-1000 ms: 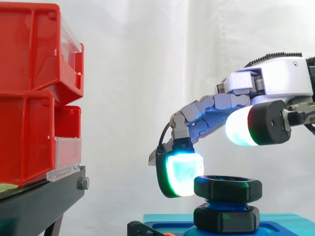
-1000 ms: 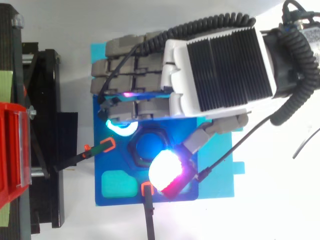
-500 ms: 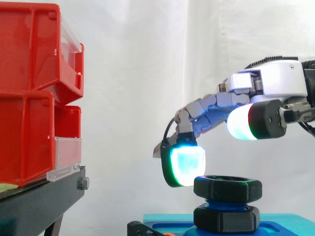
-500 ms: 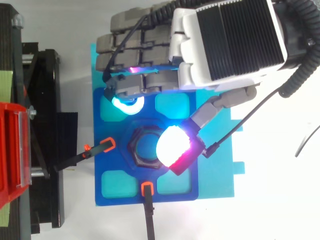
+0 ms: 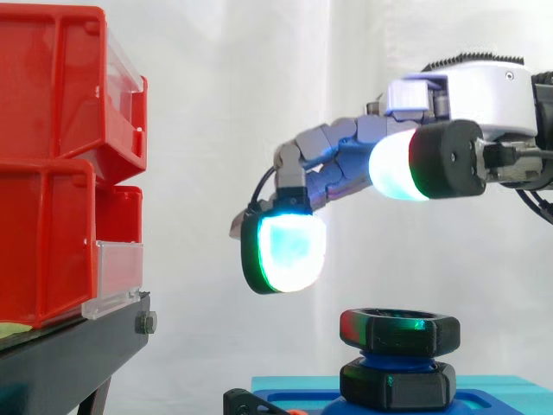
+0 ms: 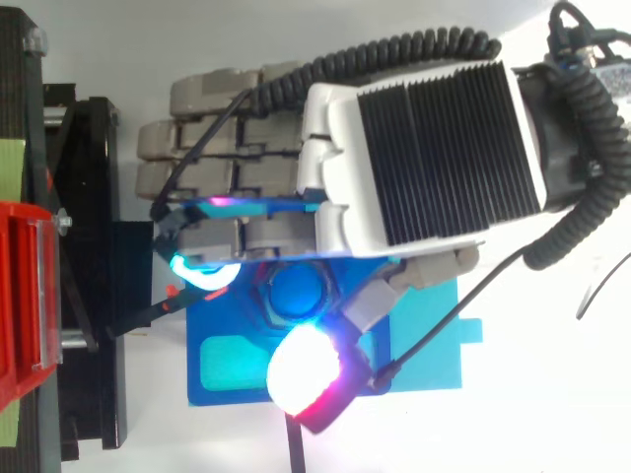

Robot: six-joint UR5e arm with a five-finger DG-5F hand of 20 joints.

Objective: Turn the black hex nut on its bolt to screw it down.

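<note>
Hand (image 5: 484,95): hovers above the black hex nut (image 5: 399,327), not touching it.
Fingers (image 5: 285,251): released and loosely bent, grasping nothing; one cyan-glowing pad hangs up and left of the nut.
Nut: sits on the blue bolt (image 6: 296,293), above a second black hex piece (image 5: 397,385) at the bolt's foot.
Red bins (image 5: 52,173): well left of the nut.

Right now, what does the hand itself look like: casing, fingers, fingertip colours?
The hand has a white shell with a black ribbed panel on its back and grey segmented fingers. Its fingertips are thick pads in black housings: one glows cyan-white with a green edge, the thumb's pad white with green and red at its rim.
</note>
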